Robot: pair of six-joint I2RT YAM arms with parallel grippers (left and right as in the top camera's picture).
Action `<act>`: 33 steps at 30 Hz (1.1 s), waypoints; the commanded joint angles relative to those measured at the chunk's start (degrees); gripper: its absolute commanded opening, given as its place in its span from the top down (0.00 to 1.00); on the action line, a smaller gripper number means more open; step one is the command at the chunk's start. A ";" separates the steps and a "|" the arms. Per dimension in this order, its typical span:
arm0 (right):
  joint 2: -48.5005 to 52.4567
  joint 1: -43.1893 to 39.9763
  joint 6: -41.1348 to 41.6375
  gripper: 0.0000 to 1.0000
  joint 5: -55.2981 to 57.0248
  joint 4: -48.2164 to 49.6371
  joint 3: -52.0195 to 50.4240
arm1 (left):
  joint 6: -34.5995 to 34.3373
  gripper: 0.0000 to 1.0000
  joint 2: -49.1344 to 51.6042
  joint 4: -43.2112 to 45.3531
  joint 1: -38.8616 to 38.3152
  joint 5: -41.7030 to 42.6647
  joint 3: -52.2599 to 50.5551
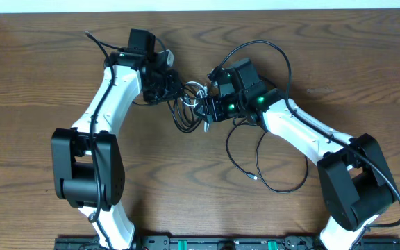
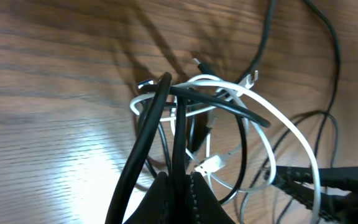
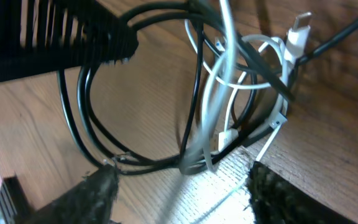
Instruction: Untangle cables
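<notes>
A tangle of thin black cables (image 1: 186, 114) and one white cable (image 1: 198, 89) lies at the table's middle, between my two grippers. My left gripper (image 1: 174, 89) is shut on a black cable (image 2: 178, 134), which rises from its fingertips (image 2: 182, 180) into the knot with the white cable (image 2: 291, 134). My right gripper (image 1: 205, 107) is open, its fingers (image 3: 182, 186) spread on either side of the knot, above the white cable (image 3: 219, 93) and black loops (image 3: 135, 158). A long black cable (image 1: 255, 167) trails toward the front right.
Thicker black arm wires (image 1: 269, 52) loop behind the right arm. The wooden table (image 1: 186, 194) surrounds the tangle. The left gripper's ribbed finger (image 3: 61, 37) shows at the upper left of the right wrist view.
</notes>
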 commanded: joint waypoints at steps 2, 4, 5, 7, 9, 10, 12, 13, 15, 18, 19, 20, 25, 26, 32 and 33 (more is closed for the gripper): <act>0.55 0.37 0.66 0.39 2.45 0.13 0.33 | -0.50 0.93 0.83 0.09 -1.75 4.81 -0.44; 0.55 0.37 0.66 0.39 2.60 0.15 0.33 | -0.55 0.93 0.83 0.09 -2.51 5.35 -0.44; 0.55 0.37 0.68 0.39 2.58 0.15 0.33 | -0.52 0.93 0.83 0.09 -2.97 5.31 -0.44; 0.55 0.37 0.66 0.39 2.58 0.09 0.33 | -0.52 0.92 0.83 0.09 -3.76 5.31 -0.44; 0.55 0.37 0.63 0.39 2.58 -0.09 0.33 | -0.52 0.92 0.83 0.26 -4.35 5.29 -0.44; 0.55 0.37 0.63 0.42 2.58 -0.07 0.33 | -0.50 0.92 0.83 0.35 -4.55 5.29 -0.44; 0.55 0.37 0.63 0.63 2.58 -0.09 0.33 | -0.50 0.92 0.83 0.66 -4.90 4.85 -0.44; 0.55 0.37 0.63 0.77 2.58 -0.09 0.33 | -0.50 0.92 0.83 0.81 -4.92 4.85 -0.44; 0.55 0.37 0.61 0.99 2.58 -0.11 0.33 | -0.50 0.92 0.83 1.09 -4.92 4.85 -0.44; 0.55 0.33 0.61 0.99 2.56 -0.37 0.33 | -0.50 0.92 0.83 1.20 -4.92 3.65 -0.44; 0.55 0.31 0.52 0.99 2.56 -0.37 0.33 | -0.50 0.92 0.83 1.18 -4.92 1.92 -0.44; 0.50 0.24 -0.33 0.99 2.47 -0.33 0.33 | -0.50 0.92 0.83 1.16 -4.92 0.20 -0.44; -2.64 -1.53 -4.81 0.99 -5.60 0.68 0.35 | -0.52 0.92 0.83 1.09 -4.92 -11.91 -0.44; -3.50 -1.84 -5.20 0.99 -6.36 0.79 0.35 | -0.50 0.92 0.83 1.09 -4.92 -12.59 -0.44; -12.81 -3.96 -6.73 0.99 -6.47 0.81 0.35 | -0.52 0.92 0.83 1.14 -5.03 -13.00 -0.44; -14.14 -4.17 -6.91 0.99 -6.23 0.81 0.35 | -0.55 0.92 0.83 1.14 -5.03 -13.00 -0.44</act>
